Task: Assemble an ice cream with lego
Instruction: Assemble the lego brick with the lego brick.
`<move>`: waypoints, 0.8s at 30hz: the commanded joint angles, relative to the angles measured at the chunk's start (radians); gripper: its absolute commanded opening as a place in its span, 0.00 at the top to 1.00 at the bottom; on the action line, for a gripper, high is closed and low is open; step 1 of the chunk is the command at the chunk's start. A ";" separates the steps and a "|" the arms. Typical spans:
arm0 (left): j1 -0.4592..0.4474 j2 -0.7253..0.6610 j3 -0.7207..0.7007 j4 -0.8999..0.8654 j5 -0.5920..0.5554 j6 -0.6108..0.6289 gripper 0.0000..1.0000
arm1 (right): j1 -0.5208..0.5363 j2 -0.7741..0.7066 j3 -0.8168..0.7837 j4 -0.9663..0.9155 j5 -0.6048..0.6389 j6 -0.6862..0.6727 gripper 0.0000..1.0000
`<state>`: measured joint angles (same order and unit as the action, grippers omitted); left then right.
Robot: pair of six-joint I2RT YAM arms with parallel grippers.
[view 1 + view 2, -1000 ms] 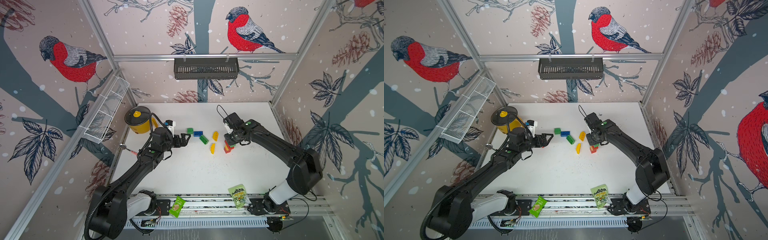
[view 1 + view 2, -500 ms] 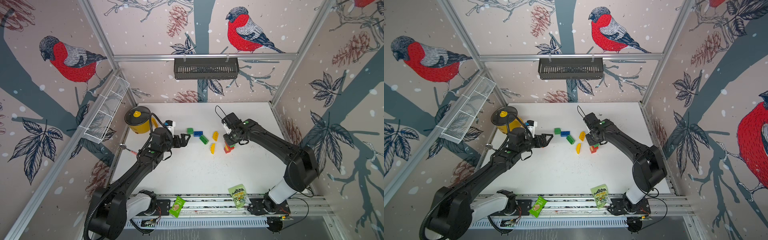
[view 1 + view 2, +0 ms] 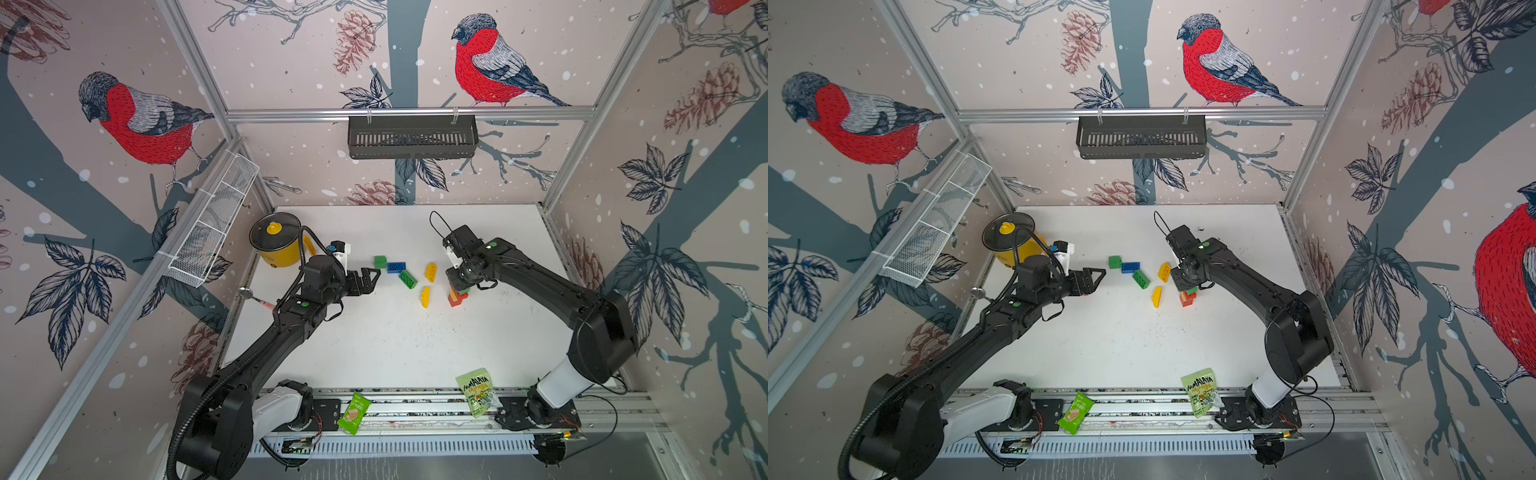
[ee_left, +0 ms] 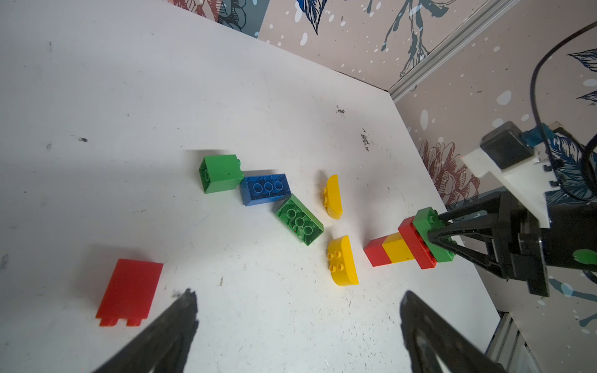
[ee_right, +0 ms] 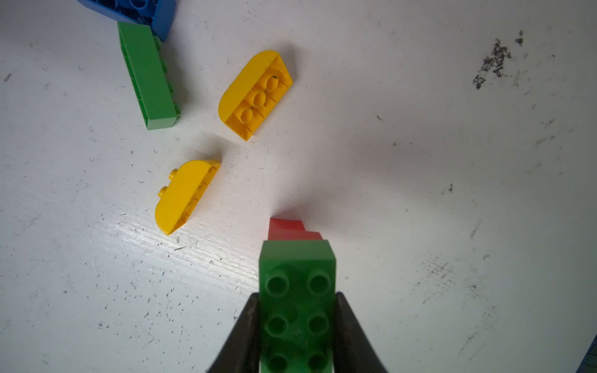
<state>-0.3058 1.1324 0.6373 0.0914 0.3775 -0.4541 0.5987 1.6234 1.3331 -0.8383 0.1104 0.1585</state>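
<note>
A lego stack (image 3: 456, 296) (image 3: 1187, 297) stands on the white table: red, yellow, a wider red, then a green brick (image 5: 297, 284) on top. My right gripper (image 5: 297, 295) (image 4: 436, 235) is shut on that green brick from above. Left of the stack lie two yellow half-round bricks (image 3: 431, 272) (image 3: 424, 296), a long green brick (image 3: 408, 279), a blue brick (image 3: 395, 267) and a green cube (image 3: 379, 261). My left gripper (image 3: 370, 280) (image 4: 298, 295) hangs open and empty just left of them. A flat red brick (image 4: 129, 292) lies by its finger.
A yellow pot (image 3: 278, 245) stands at the back left beside my left wrist. Two green snack packets (image 3: 478, 390) (image 3: 353, 412) lie on the front rail. A wire basket (image 3: 212, 232) hangs on the left wall and a black shelf (image 3: 411, 137) on the back wall.
The right arm's elbow has drifted slightly left while its grip on the green brick holds. The left arm and the loose bricks have not moved.
</note>
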 commanded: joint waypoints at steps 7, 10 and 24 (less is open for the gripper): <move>-0.001 0.001 0.004 0.017 0.001 0.014 0.03 | -0.001 -0.051 0.008 -0.012 -0.014 0.030 0.76; -0.001 0.004 -0.001 0.021 0.003 0.017 0.03 | 0.001 -0.059 -0.016 -0.011 -0.022 0.038 0.76; -0.002 0.015 0.000 0.014 0.002 0.025 0.03 | 0.003 0.001 -0.045 0.023 -0.012 0.056 0.76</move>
<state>-0.3069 1.1496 0.6361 0.0917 0.3744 -0.4438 0.6010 1.6119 1.2877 -0.8070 0.0914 0.1944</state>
